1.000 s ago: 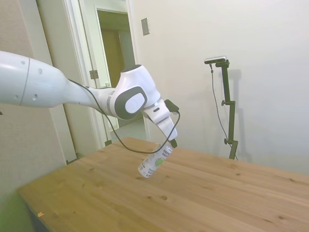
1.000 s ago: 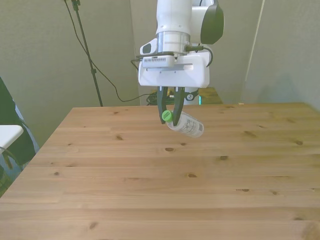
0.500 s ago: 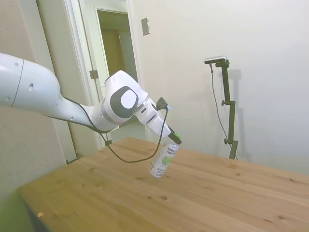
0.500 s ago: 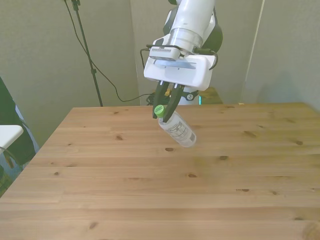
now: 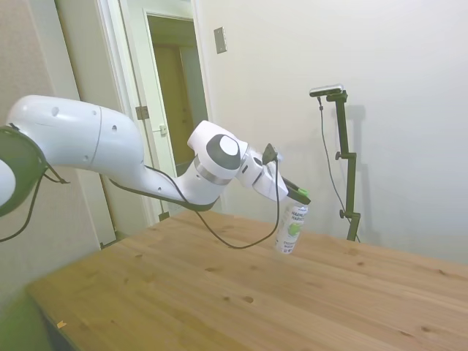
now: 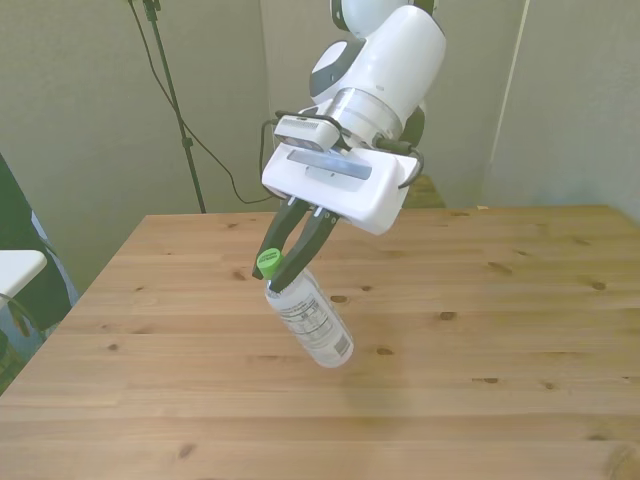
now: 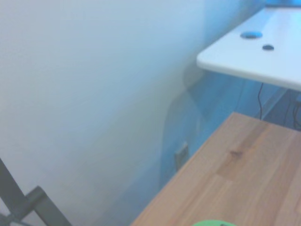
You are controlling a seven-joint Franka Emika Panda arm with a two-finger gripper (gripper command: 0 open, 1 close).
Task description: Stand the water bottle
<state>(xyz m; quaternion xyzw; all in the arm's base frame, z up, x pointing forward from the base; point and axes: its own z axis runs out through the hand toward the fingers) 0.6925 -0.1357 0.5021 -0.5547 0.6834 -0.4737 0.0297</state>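
The white arm [image 5: 110, 157] reached out over the wooden table [image 5: 183, 300], and its gripper [image 6: 283, 262] was pinching the water bottle [image 6: 310, 322] by the neck, the two dark fingers [image 6: 298, 240] pressed against it just below the green cap [image 6: 267, 262]. In the front view the bottle hung tilted, cap toward the front view's left and up, base toward the front view's right and down, with the white label [image 6: 318, 328] and its dark text turned outward. In the side view the water bottle [image 5: 292, 229] looked close to upright, the green cap [image 5: 300, 194] on top and a green mark showing on the label. Its base sat very near the tabletop; whether it touched the wood could not be told from either view. A black cable [image 5: 241, 238] looped down from the wrist beside the bottle toward the table.

The bottle was over the middle of the table, nearer the far edge than the near one in the front view. The wrist view was blurred; it showed an edge of the table [image 7: 235, 188], a pale wall beyond it, and a sliver of the green cap [image 7: 209, 223] at the frame's border.
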